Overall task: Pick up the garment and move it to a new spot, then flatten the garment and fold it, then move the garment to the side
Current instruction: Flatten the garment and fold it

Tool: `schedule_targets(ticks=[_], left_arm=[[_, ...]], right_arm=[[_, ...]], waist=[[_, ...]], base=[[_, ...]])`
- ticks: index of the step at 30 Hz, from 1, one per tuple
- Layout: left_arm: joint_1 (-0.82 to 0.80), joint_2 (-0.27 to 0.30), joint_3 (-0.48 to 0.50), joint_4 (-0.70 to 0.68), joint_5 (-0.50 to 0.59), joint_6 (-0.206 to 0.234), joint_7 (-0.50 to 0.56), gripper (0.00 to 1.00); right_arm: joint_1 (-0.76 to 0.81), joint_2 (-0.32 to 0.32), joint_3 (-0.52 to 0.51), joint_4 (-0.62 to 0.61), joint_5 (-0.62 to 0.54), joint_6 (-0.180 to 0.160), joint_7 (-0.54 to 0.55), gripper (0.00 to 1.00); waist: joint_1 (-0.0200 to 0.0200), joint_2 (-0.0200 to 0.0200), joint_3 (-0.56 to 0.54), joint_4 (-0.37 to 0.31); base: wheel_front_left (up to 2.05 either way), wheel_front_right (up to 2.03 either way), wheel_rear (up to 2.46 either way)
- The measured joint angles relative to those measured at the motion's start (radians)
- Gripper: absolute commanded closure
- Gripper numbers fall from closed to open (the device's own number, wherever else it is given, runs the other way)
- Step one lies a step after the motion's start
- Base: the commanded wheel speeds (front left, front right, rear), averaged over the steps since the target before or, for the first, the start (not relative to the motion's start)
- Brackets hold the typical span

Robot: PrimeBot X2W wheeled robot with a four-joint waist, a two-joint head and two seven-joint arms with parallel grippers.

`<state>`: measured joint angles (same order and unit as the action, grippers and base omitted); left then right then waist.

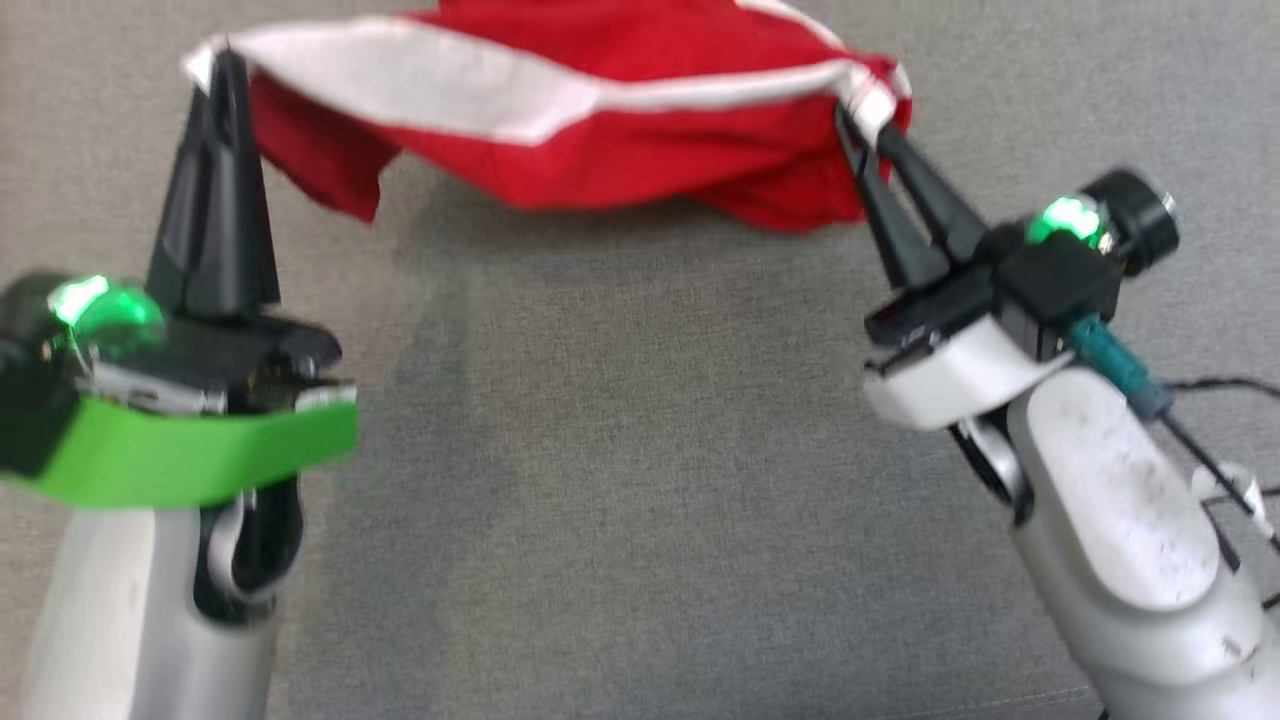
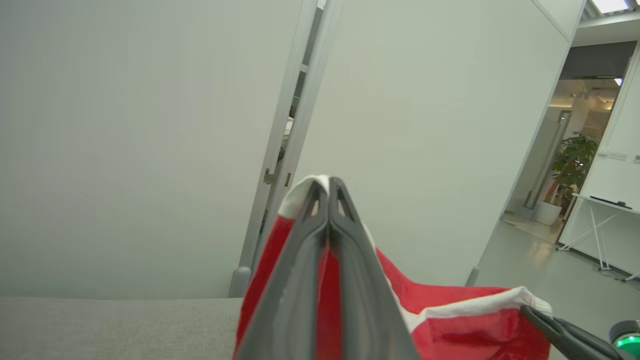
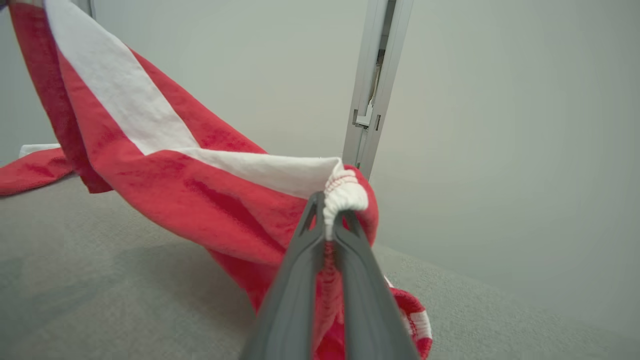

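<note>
A red garment (image 1: 620, 150) with a broad white band hangs stretched between my two grippers above the grey surface. My left gripper (image 1: 225, 60) is shut on its left white corner, and in the left wrist view the same gripper (image 2: 327, 185) pinches the garment (image 2: 450, 325) at the tips. My right gripper (image 1: 860, 115) is shut on the right white ribbed corner; in the right wrist view this gripper (image 3: 327, 205) holds bunched white ribbing while the garment (image 3: 200, 195) sags to the left. The middle droops, and one end trails on the surface.
A grey fabric surface (image 1: 620, 480) spreads under both arms. Pale partition walls (image 2: 150, 125) with a narrow gap stand behind it. An open room with a potted plant (image 2: 575, 160) and a white table lies to the right in the left wrist view. A black cable (image 1: 1220, 385) hangs near my right arm.
</note>
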<state>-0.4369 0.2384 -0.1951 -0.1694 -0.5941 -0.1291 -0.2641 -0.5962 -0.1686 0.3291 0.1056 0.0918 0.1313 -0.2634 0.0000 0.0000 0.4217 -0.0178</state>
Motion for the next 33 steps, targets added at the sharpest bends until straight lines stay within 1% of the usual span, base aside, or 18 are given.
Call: schedule_targets(ticks=[4,10,13,16,20,22,26,29,33], left_arm=[[0.135,-0.009,0.016,-0.072,0.022,0.0,0.0,1.0],[0.329,-0.03,0.043,-0.178,0.06,0.0,0.0,1.0],[0.404,-0.032,0.055,-0.227,0.082,0.0,0.0,1.0],[0.465,-0.038,0.057,-0.275,0.1,0.0,0.0,1.0],[0.516,-0.037,0.054,-0.317,0.12,0.0,0.0,1.0],[0.529,-0.035,0.047,-0.311,0.12,0.0,0.0,1.0],[0.51,-0.012,0.012,-0.25,0.114,0.0,0.0,1.0],[0.436,0.016,-0.02,-0.171,0.099,0.0,0.0,1.0],[0.284,0.058,-0.09,-0.028,0.068,0.0,0.0,1.0]], right_arm=[[0.117,0.002,0.004,-0.055,0.006,0.0,0.0,1.0],[0.316,0.014,0.001,-0.169,0.005,0.0,0.0,1.0],[0.412,0.019,-0.001,-0.223,0.002,0.0,0.0,1.0],[0.49,0.011,0.0,-0.265,-0.013,0.0,0.0,1.0],[0.569,0.01,0.002,-0.298,-0.012,0.0,0.0,1.0],[0.588,0.015,-0.002,-0.295,-0.001,0.0,0.0,1.0],[0.587,0.029,-0.013,-0.244,0.014,0.0,0.001,1.0],[0.571,0.046,-0.023,-0.185,0.032,0.0,0.001,1.0],[0.527,0.072,-0.051,-0.105,0.055,0.0,0.0,1.0]], waist=[[0.0,0.0,-0.06,0.002],[0.0,0.0,-0.161,0.005],[-0.0001,0.0,-0.205,0.007],[-0.0001,0.0,-0.239,0.007],[-0.0001,0.0,-0.262,0.002],[-0.0001,0.0,-0.26,-0.002],[-0.0001,0.0,-0.238,-0.012],[-0.0001,0.0,-0.217,-0.017],[-0.0001,0.0,-0.182,-0.022]], base=[[0.0,0.0,0.0],[0.0,0.0,0.0],[0.0,0.0,0.0],[0.0,0.0,0.0],[0.0,0.0,0.0],[0.0,0.0,0.0],[0.0,0.0,0.0],[0.0,0.0,0.0],[0.0,0.0,0.0]])
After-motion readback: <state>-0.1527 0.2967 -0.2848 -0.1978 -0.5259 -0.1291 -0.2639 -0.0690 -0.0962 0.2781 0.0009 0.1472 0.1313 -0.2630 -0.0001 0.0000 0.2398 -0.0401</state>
